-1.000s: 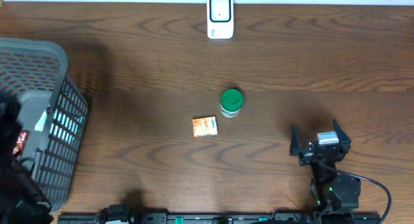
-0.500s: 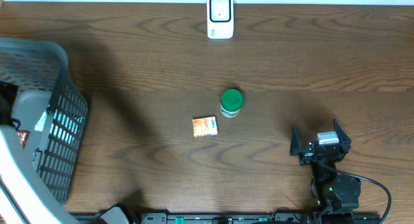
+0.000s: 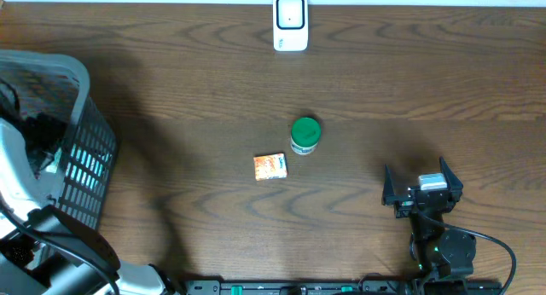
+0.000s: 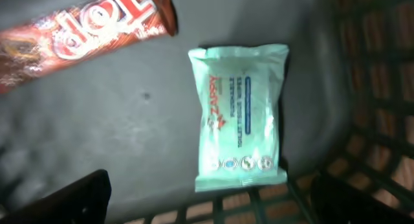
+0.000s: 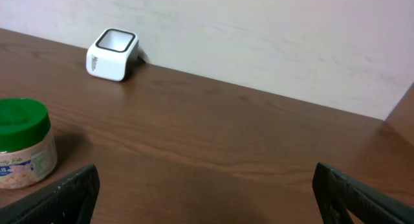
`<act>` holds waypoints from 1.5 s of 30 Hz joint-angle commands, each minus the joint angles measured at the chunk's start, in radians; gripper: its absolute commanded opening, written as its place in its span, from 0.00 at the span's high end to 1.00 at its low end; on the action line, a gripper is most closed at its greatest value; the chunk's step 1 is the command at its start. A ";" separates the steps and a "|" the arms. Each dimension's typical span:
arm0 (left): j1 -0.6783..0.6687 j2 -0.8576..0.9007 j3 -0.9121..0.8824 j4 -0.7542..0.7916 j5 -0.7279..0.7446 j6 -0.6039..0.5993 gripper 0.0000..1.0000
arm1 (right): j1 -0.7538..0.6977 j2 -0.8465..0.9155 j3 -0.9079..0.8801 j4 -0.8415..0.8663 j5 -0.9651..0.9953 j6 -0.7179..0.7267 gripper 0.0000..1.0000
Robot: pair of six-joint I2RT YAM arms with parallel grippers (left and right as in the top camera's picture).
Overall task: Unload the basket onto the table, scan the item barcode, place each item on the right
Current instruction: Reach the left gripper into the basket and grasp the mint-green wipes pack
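Both left gripper [image 4: 220,201] and right gripper [image 5: 210,193] gape empty — chocolate bar [image 4: 84,30] in basket [image 4: 381,88] cropped.

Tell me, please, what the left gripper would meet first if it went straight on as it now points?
Probably the wipes pack, flat on the basket floor dead ahead, though depth is hard to judge.

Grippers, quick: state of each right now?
Left gripper: jaws open, empty, above the wipes pack in the basket.
Right gripper: jaws open, empty.
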 commanded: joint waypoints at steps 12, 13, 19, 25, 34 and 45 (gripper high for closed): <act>0.109 0.031 -0.302 0.302 0.309 0.098 0.02 | 0.002 -0.005 -0.001 -0.004 -0.002 0.015 0.01; 0.109 0.045 -0.310 0.310 0.318 0.098 0.02 | 0.002 -0.005 -0.001 -0.004 -0.002 0.015 0.01; 0.109 0.187 -0.320 0.339 0.396 0.098 0.02 | 0.002 -0.005 -0.001 -0.004 -0.002 0.015 0.01; 0.109 0.281 -0.319 0.356 0.488 0.098 0.30 | 0.002 -0.005 -0.001 -0.004 -0.002 0.015 0.01; 0.126 0.069 -0.299 0.352 0.489 0.101 0.89 | 0.002 -0.005 -0.001 -0.004 -0.002 0.015 0.01; 0.204 -0.496 -0.237 0.319 0.493 -0.060 0.92 | 0.002 -0.005 -0.001 -0.004 -0.002 0.015 0.01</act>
